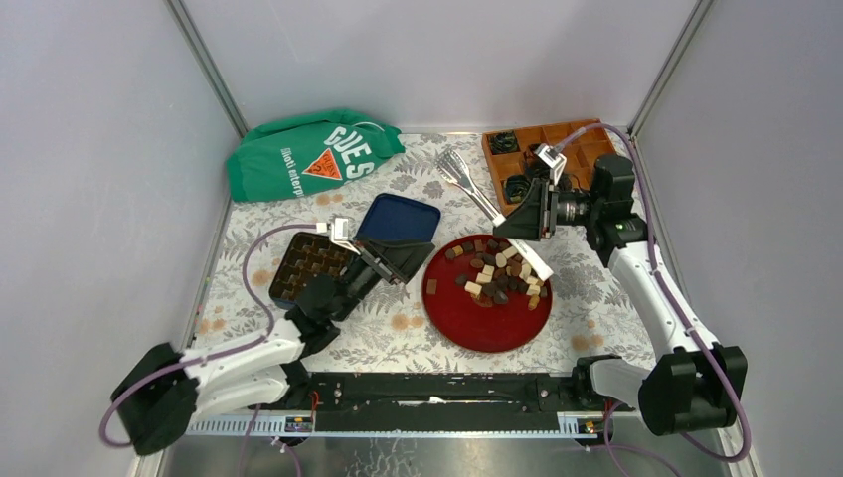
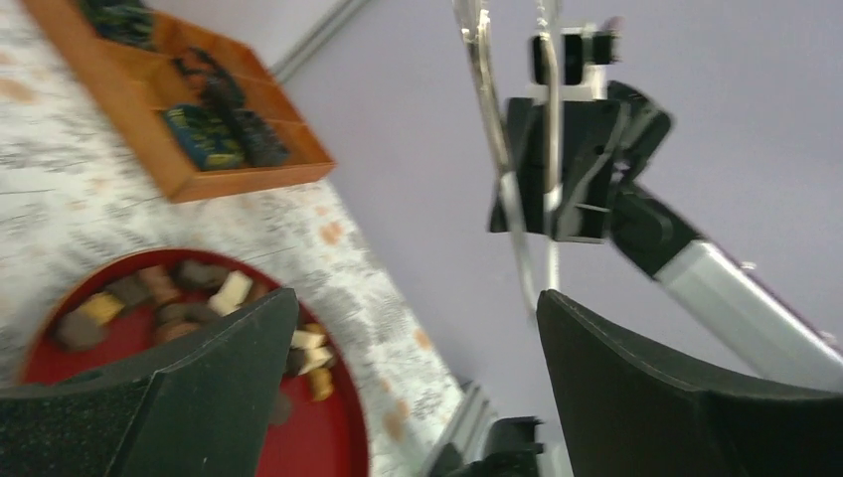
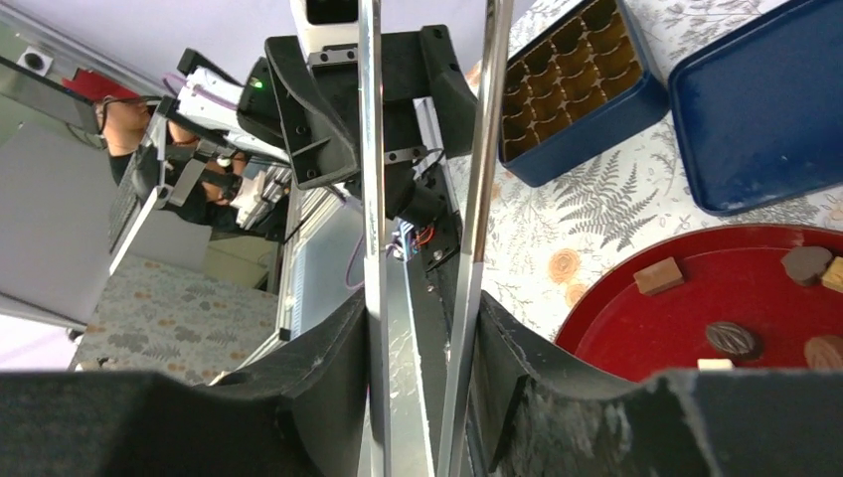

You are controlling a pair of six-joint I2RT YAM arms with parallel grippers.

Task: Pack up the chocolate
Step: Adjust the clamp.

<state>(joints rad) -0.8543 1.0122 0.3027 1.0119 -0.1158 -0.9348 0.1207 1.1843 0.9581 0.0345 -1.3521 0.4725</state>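
Fig.: R gripper, centre-right of top view, is pinching both arms of the metal tongs, jaws partly closed on them. Tong tips are hanging over the tablecloth beyond the chocolate, which is lying heaped on the red plate at frame centre, w/ 1 piece apart at left. L gripper is gaping fully, holding nothing, near the compartment box at centre-left. Risk, prob.: a slack pinch is letting the tongs twist or slip, flicking pieces over the rim.
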